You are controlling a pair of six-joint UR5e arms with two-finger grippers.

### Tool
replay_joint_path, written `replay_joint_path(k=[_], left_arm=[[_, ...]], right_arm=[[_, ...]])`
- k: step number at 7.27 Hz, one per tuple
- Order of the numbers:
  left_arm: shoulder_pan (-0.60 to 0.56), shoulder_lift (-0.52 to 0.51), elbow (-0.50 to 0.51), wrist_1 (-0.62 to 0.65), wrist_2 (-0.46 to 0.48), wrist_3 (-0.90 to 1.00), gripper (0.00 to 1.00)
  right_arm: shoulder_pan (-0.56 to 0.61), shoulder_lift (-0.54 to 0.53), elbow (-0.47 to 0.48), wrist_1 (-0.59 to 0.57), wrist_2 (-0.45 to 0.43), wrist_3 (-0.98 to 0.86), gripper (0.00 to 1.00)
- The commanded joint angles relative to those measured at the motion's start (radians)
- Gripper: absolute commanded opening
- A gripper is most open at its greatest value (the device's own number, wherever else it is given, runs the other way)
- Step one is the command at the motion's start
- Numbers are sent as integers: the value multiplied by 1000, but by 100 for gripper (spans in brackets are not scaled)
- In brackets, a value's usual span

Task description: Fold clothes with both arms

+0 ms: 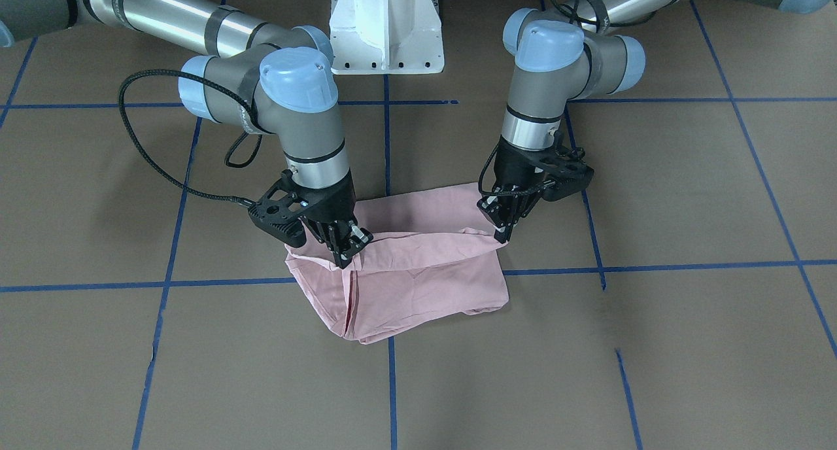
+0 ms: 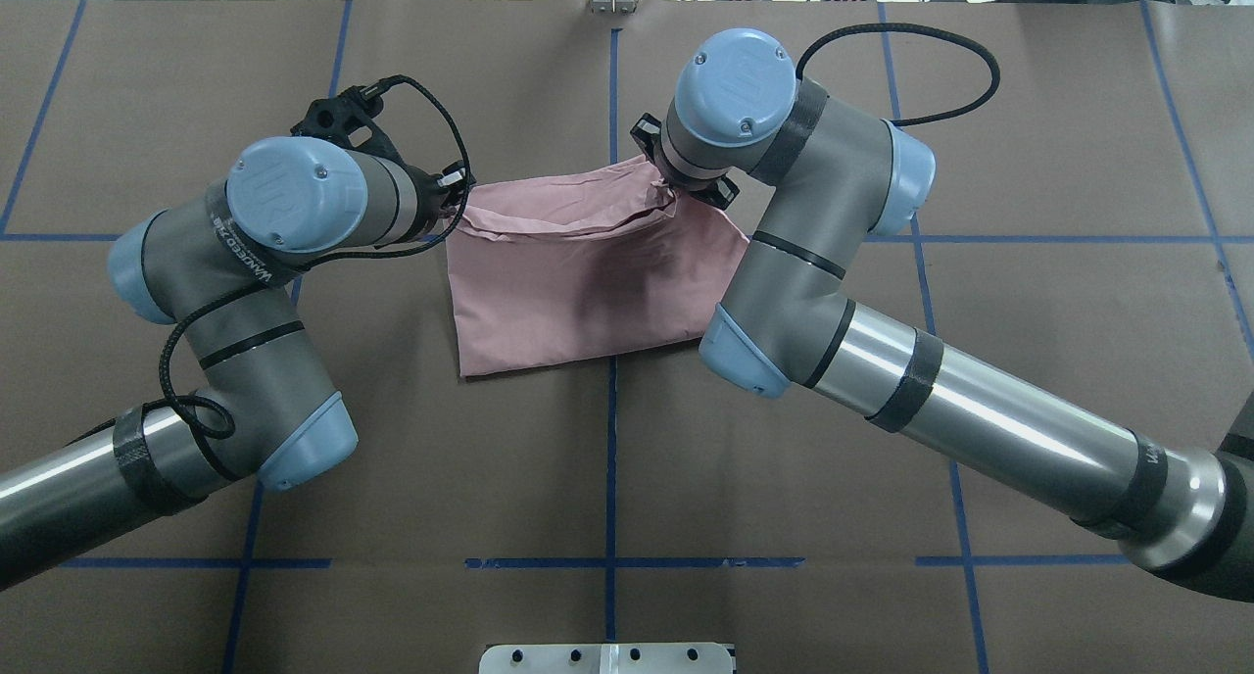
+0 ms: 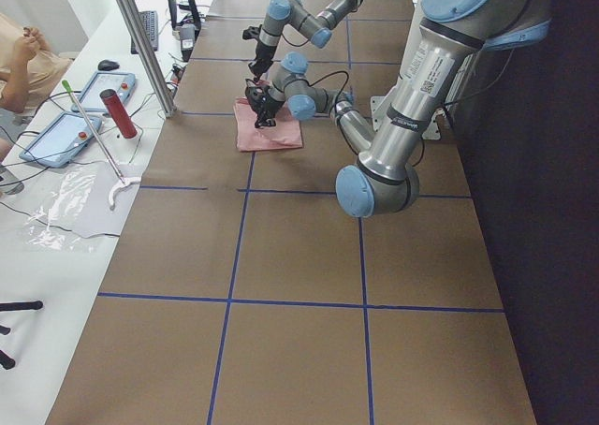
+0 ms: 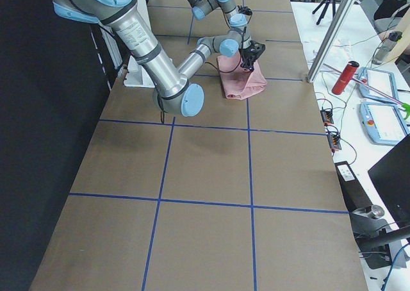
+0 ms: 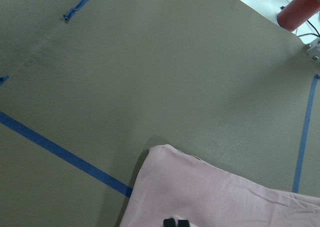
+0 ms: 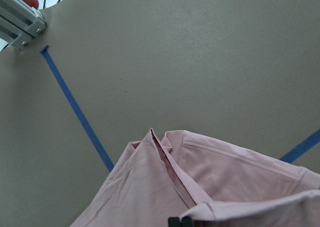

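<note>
— Was anything legible?
— Barely. White lettering ran along the left arm (image 2: 245, 292) near its wrist. It began "WAN"; the rest was blurred.
— Any logo?
— The blue joint cap (image 2: 284, 192) above it bore an embossed mark resembling "UR". Nothing else could be read.

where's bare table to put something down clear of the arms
Widest free patches: the brown blue-taped table toward its two ends, out past the arms and the pale pink cotton T-shirt. A narrower gap lies between the shirt and the white pedestal base, flanked by the left arm and right arm. Crowded: around the shirt, where the left tool and right tool pinch its raised edge.
</note>
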Motion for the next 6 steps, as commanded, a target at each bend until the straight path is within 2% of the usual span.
replay_joint_path(k=[1,2,3,4,5,6], left_arm=[[-12,-9,104,-117,2,28,0],[-60,-70,322,-293,7,147,65],[-132,-133,496,-437,17,211,100],[-142,-100,490,-472,18,222,100],[-144,-85,484,-497,14,223,100],[-145,-56,450,-515,10,233,100]], right_arm=[[10,49,-156,101,0,-16,0],[50,84,-344,260,1,-90,48],[83,167,-492,334,1,-191,99],[135,184,-489,332,65,-215,100],[169,168,-489,332,89,-286,100],[203,111,-455,333,115,-362,100]])
